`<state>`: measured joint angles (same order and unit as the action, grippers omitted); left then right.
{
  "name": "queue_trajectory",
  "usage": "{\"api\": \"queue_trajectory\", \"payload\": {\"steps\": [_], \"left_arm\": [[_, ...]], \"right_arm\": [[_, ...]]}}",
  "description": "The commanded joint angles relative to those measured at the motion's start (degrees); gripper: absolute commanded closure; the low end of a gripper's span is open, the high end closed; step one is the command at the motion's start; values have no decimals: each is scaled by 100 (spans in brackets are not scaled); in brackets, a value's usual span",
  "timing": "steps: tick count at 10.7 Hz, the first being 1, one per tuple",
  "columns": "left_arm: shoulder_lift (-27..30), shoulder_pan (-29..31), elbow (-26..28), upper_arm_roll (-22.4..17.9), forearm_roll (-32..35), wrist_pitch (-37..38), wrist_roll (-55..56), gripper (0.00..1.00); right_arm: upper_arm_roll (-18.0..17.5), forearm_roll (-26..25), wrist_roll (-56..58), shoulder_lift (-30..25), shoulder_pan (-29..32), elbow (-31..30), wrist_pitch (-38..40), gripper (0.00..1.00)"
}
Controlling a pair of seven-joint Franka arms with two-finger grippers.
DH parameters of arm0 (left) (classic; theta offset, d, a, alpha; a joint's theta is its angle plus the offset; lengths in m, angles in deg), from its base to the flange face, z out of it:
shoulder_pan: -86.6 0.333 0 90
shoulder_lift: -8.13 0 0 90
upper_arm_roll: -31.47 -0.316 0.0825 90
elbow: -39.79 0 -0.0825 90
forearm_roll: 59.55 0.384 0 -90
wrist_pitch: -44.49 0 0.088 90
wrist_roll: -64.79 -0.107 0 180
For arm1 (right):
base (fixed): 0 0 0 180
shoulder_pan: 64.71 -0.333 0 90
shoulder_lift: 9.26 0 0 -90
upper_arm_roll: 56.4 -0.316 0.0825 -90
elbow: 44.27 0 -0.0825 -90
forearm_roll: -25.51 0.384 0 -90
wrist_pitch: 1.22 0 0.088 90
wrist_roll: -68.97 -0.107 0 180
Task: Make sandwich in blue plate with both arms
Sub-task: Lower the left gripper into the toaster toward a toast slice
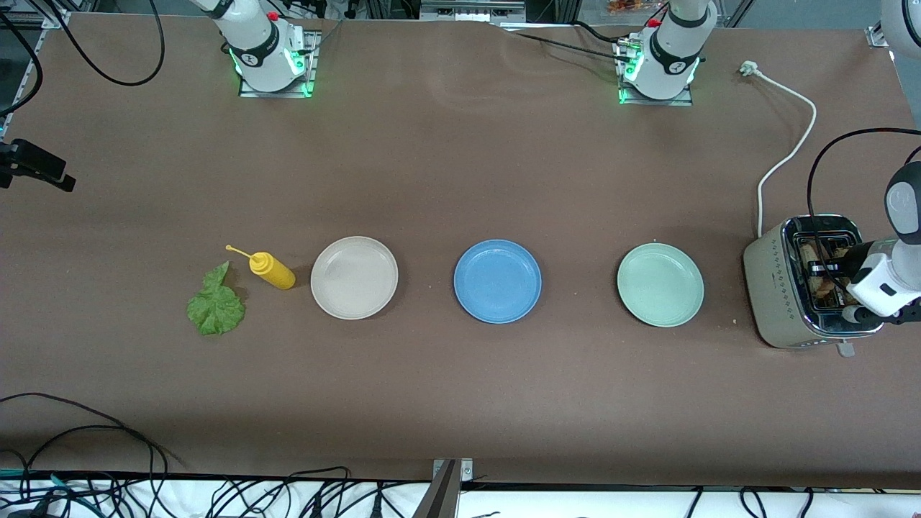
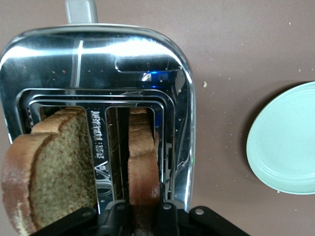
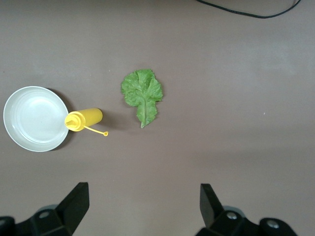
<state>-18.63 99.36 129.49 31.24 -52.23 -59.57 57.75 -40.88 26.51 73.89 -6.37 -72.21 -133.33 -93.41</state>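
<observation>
Sandwich-making is at its first step: the blue plate (image 1: 497, 280) sits bare at the centre of the front view, while both bread slices stand in the toaster (image 1: 809, 284) at the frame's right edge. The left gripper (image 2: 142, 216), seen at the bottom of the left wrist view, is clenched on the inner bread slice (image 2: 143, 162), its black fingers pinching the crust from either side. The outer bread slice (image 2: 51, 167) leans in the neighbouring slot, untouched.

The right gripper (image 3: 142, 201) hangs released, jaws wide apart, well away from the lettuce leaf (image 1: 215, 306), at the left edge of the front view; that arm appears to be waiting.

By the look of it, the next move calls for a straight lift, so the slice clears the slot's wire guides without snagging or crumbling, then a carry over the mint-green plate (image 1: 660, 284) to the blue one. The pinch is on the crust alone, so a tilt could let the slice slip.

Of the containers, all three plates are bare: the beige plate (image 1: 354, 277) left of centre, the blue plate in the middle, the mint-green one right of centre. The toaster holds both slices, one per slot. A yellow squeeze bottle (image 1: 272, 270) lies on its side between the leaf and the beige plate, its nozzle pointing toward the upper left.
</observation>
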Motion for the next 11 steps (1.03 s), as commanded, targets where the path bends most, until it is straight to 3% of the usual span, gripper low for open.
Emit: {"api": "queue_trajectory", "payload": {"steps": [1, 11], "left_arm": [[126, -20, 12, 23, 77, 140, -87, 100], [443, -29, -576, 93, 605, 1140, -359, 100]], "right_arm": [[4, -4, 44, 53, -6, 126, 96, 0], [21, -4, 44, 71, 29, 135, 87, 0]]}}
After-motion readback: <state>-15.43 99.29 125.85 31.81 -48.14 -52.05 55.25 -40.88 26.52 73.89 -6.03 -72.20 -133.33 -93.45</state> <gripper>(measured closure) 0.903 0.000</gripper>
